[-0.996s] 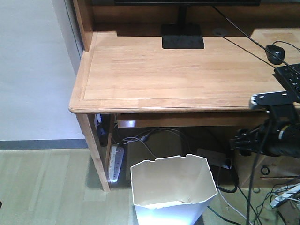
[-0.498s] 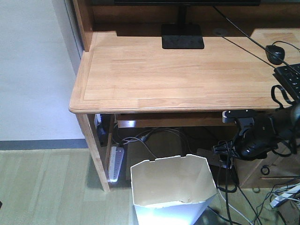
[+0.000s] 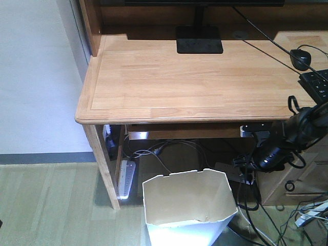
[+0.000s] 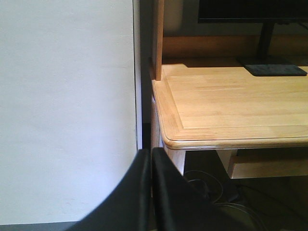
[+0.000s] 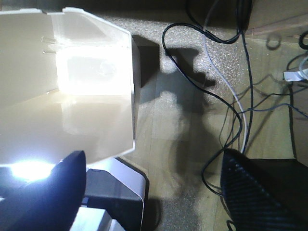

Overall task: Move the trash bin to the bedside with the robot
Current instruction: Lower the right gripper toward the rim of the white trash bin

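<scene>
trash bin (image 3: 184, 205) upright by the desk (image 3: 195, 77)

front view: trash bin stands before the desk, mouth up, long axis vertical; right gripper (image 3: 245, 166) just beside its rim. left wrist: left gripper (image 4: 147, 187) clenched, empty. right wrist: right gripper (image 5: 151, 161) spread wide beside the trash bin (image 5: 72, 96).

Looks like a room at home, set up for computer work. Has a wooden desk (image 3: 189, 77) beside a white wall (image 3: 36, 77), with a screen stand (image 3: 200, 40), a mouse (image 3: 301, 59) and a keyboard (image 3: 319, 86) on top. Underneath, a power strip (image 3: 126, 177) and tangled cables (image 3: 164, 151), plus a white trash bin (image 3: 187, 205) on the wood floor (image 3: 51, 205).
</scene>
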Robot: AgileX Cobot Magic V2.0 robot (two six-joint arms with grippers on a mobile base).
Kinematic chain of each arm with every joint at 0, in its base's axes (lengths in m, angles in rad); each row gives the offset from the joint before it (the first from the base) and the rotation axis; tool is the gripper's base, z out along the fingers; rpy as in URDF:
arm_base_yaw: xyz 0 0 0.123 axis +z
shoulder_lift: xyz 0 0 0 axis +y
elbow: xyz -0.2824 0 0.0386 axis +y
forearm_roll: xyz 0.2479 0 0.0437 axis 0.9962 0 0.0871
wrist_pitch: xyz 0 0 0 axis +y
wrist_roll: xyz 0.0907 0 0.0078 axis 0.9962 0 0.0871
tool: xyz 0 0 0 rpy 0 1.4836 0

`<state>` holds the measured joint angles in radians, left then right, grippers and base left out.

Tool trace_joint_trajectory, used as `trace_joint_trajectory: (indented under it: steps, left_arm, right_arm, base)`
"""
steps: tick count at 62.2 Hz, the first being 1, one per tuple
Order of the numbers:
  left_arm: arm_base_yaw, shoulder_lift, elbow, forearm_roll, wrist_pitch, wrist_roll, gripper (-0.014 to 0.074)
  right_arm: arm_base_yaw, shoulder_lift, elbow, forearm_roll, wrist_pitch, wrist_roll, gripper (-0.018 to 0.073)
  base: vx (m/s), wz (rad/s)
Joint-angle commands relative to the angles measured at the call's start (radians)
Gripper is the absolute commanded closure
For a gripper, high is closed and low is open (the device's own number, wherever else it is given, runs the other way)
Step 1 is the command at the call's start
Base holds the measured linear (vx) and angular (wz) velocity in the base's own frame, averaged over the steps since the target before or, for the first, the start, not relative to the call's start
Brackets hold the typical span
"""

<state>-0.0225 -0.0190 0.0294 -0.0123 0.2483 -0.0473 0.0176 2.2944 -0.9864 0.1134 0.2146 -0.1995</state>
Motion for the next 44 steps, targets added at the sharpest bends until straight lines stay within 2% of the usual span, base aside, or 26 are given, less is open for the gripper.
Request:
trace_joint_trajectory:
  steps: [1, 18, 36, 44]
  left_arm:
    - [-0.006, -0.010, 0.029, -0.004, -0.074, -0.009, 0.0602]
    - [-0.006, -0.010, 0.029, -0.004, -0.074, -0.009, 0.0602]
    - [-0.006, -0.010, 0.029, -0.004, -0.074, -0.009, 0.0602]
    - [-0.006, -0.010, 0.029, -0.004, -0.074, -0.009, 0.0602]
  right_arm:
    - [-0.005, 0.008, -0.060, 0.053, -0.007, -0.065, 0.0007]
    - [-0.005, 0.105, -0.092, 0.129, -0.051, -0.167, 0.0007]
    - [-0.005, 0.214, -0.188, 0.131, -0.020, -0.178, 0.0007]
    - [-0.005, 0.256, -0.235, 0.172, -0.001, -0.220, 0.0007]
  base:
    - [0.00, 0.00]
    - [0.00, 0.00]
    - [0.00, 0.00]
    - [0.00, 0.00]
